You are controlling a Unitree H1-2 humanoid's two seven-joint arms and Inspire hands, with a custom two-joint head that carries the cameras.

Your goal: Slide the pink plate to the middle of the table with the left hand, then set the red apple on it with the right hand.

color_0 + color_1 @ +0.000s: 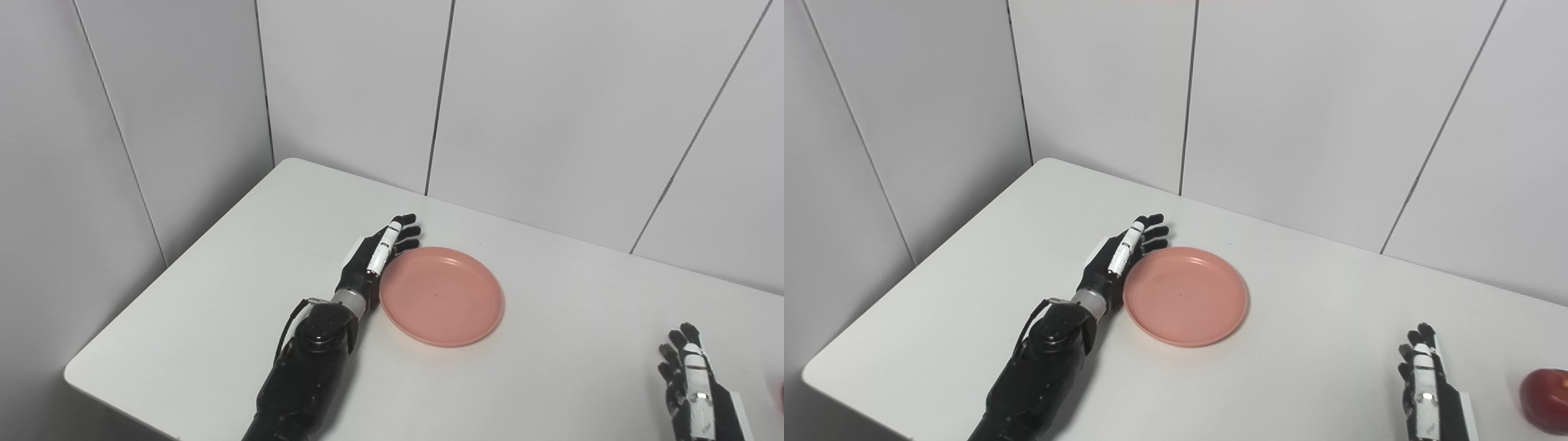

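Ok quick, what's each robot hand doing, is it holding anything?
Left hand: open, fingers straight, edge against the pink plate, holding nothing.
Right hand: open, empty, beside the red apple, not touching it.

Left robot hand (1118, 257) against pink plate (1185, 295)

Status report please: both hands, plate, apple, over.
Left hand open, flat against pink plate left rim. Right hand open, idle, beside red apple. Plate bare; nothing in the way.

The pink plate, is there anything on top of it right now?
No. The pink plate lies bare on the table, apart from one tiny dark speck. The red apple sits far to its right. What is under the plate is hidden.
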